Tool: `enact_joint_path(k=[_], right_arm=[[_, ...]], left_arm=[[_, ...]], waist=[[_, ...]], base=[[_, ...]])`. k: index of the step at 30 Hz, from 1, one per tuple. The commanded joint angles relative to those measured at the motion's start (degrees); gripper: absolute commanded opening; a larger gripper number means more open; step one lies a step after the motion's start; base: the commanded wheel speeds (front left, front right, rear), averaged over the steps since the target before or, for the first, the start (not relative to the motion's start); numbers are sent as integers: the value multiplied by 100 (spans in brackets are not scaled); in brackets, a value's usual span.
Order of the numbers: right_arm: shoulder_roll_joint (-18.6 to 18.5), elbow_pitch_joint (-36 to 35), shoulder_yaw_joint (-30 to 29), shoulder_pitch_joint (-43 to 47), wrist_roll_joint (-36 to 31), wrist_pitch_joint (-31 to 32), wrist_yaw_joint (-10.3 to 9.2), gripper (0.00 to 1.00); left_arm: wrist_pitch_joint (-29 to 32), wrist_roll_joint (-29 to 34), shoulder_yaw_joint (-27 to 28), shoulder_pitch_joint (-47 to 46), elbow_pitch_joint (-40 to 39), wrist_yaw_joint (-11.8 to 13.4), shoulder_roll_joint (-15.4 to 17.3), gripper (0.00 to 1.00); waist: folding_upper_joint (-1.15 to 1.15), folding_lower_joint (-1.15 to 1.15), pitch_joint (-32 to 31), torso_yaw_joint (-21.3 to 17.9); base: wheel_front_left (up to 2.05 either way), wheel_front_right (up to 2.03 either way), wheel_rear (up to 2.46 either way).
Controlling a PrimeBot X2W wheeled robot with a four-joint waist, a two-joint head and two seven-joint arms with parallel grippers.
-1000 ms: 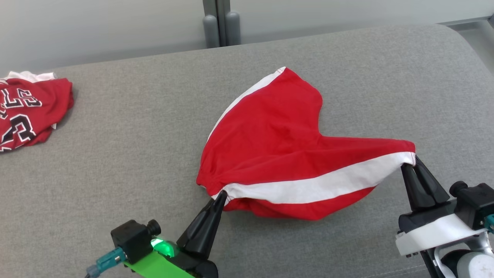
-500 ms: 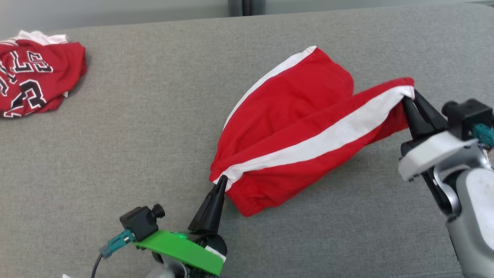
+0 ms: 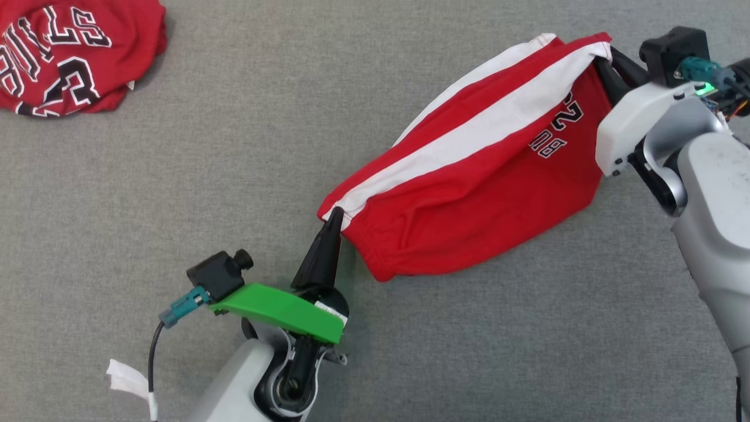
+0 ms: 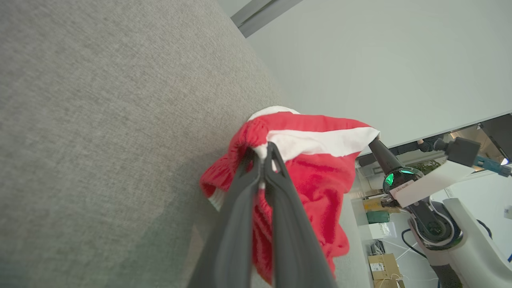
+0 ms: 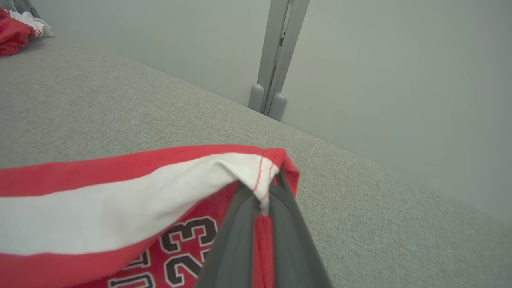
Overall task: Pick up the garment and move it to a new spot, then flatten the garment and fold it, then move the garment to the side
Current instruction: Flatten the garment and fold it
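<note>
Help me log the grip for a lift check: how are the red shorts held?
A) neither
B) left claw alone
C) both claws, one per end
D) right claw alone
C: the left claw pinches one end of the shorts, the right claw the other.

Plain grey fabric cushion (image 3: 193, 193) under both pairs of jaws, soft even light. Pale blank wall (image 5: 400, 60) ahead of the right jaws, grey post (image 5: 280, 48) running up it. Cardboard boxes (image 4: 380, 266) way off past the left jaws.
</note>
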Motion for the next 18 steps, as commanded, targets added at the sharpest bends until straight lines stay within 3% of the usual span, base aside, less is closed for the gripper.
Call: enact_joint_path(k=[1,9,11,12,13,14,15,16,17,18], right_arm=[[-15,175,74,-184,45,-33,-8,0],[48,1477,469,-1086,33,-153,-8,0],[69,1716,513,-1203,43,-237,-8,43],[81,1812,530,-1239,41,-305,-8,100],[98,1926,549,-1277,36,-380,-8,100],[113,2008,570,-1301,36,-431,-8,100],[136,2101,601,-1332,39,-505,-8,100],[153,2167,623,-1357,40,-572,-8,100],[171,2251,657,-1375,49,-636,-8,100],[183,2306,682,-1386,61,-699,-8,100]], left_arm=[[-12,-23,5,-172,38,-27,-22,0],[-11,-127,-249,-570,289,-30,-112,0],[-13,-121,-309,-614,354,-25,-107,0],[-14,-94,-325,-625,386,-25,-99,0],[-16,-36,-352,-637,416,-25,-76,0],[-18,1,-362,-633,432,-25,-58,11],[-20,32,-349,-612,442,-25,-46,36],[-23,57,-318,-585,434,-25,-40,71],[-24,108,-299,-542,417,-25,-23,100],[-22,135,-281,-502,402,-25,-14,100]], waist=[[0,0,216,170],[0,0,411,272],[0,0,401,282],[0,0,390,286],[0,0,366,287],[0,0,345,286],[0,0,311,280],[0,0,282,270],[0,0,240,255],[0,0,205,243]], base=[[0,0,0],[0,0,0],[0,0,0],[0,0,0],[0,0,0],[0,0,0],[0,0,0],[0,0,0],[0,0,0],[0,0,0]])
